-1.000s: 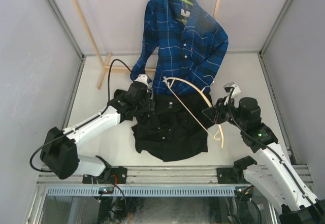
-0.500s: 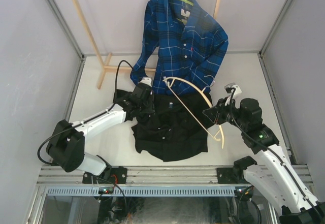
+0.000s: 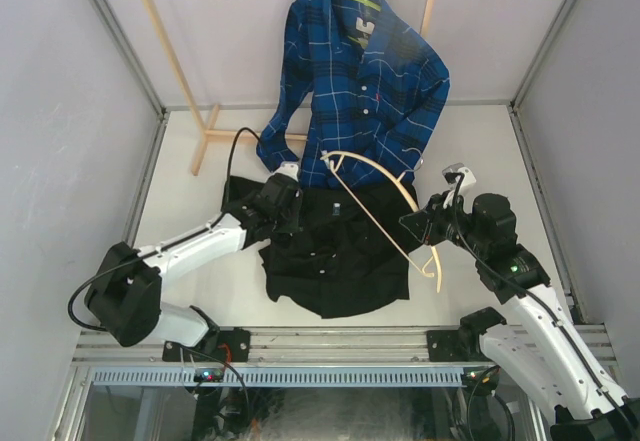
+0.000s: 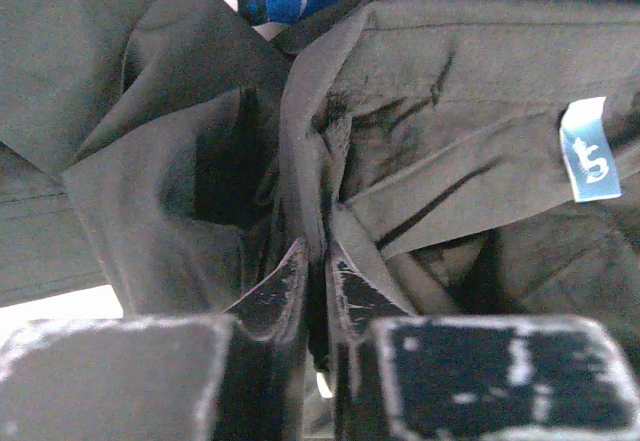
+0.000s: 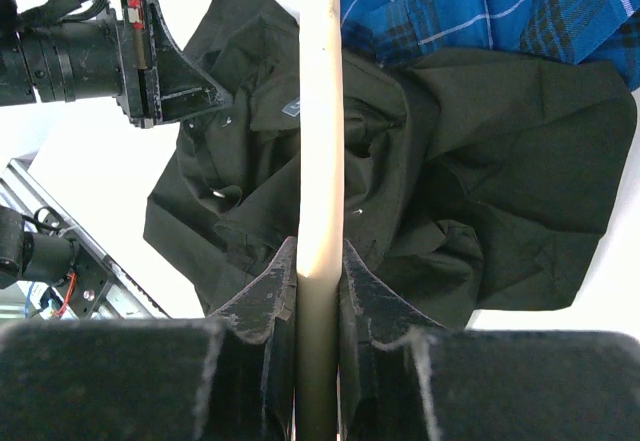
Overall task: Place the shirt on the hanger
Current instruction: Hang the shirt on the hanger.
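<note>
The black shirt [image 3: 335, 251] lies crumpled on the table in front of the arms; it also shows in the left wrist view [image 4: 170, 161] and the right wrist view [image 5: 480, 161]. My left gripper [image 3: 288, 206] is at its upper left edge, shut on a fold of the shirt by the collar [image 4: 317, 248]; a blue label [image 4: 585, 151] shows to the right. My right gripper [image 3: 418, 226] is shut on the cream wooden hanger [image 3: 375, 176], holding it tilted above the shirt's right half. The hanger bar [image 5: 320, 111] runs up between the fingers.
A blue plaid shirt [image 3: 360, 81] hangs from a wooden rack [image 3: 165, 61] at the back, its hem just behind the black shirt. Grey walls stand on the left and right. A metal rail [image 3: 340, 341] runs along the near edge.
My left arm has drawn back and lowered a little at the shirt's upper left edge. The right arm and the hanger have barely moved.
</note>
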Controlling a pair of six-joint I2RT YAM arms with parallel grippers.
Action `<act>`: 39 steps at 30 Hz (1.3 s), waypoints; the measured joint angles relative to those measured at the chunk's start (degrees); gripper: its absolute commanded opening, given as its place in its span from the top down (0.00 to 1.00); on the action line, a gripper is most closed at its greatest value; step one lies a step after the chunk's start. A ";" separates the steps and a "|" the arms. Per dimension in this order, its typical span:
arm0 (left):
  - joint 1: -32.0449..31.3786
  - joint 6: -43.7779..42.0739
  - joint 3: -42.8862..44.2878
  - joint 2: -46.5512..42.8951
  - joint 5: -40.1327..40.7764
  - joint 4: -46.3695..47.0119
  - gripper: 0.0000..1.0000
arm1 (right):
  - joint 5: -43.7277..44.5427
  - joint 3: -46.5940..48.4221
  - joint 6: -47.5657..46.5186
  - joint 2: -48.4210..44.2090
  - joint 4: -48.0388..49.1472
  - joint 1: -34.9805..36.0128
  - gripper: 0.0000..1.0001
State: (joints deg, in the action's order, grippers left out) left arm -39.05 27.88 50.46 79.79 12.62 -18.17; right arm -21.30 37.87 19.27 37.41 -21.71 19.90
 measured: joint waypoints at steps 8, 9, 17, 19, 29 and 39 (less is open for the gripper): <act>-0.44 -0.87 0.94 -3.13 5.11 -4.81 1.00 | -0.17 0.00 -1.66 -1.18 -1.11 0.00 1.00; -0.39 -1.64 2.01 -3.87 5.73 -6.45 1.00 | -0.55 0.00 -2.45 -1.92 -1.57 0.00 1.00; 1.11 -9.46 20.02 -5.53 3.48 -16.52 1.00 | -8.00 1.75 -7.37 -10.38 -3.02 0.00 1.00; 1.16 -11.69 24.02 -5.53 3.45 -18.64 1.00 | -9.86 3.32 -8.13 -11.47 -3.02 0.02 1.00; 1.51 -19.98 28.74 -5.75 4.96 -24.02 1.00 | -11.69 5.84 -11.34 -10.49 -6.95 2.84 1.00; 2.97 -21.59 27.12 -9.31 3.45 -23.56 1.00 | 0.09 8.59 -14.12 -2.78 -11.17 15.85 1.00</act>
State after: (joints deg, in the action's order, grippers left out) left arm -36.07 6.28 77.58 70.48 16.08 -41.74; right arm -21.21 46.46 5.15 34.63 -32.88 35.75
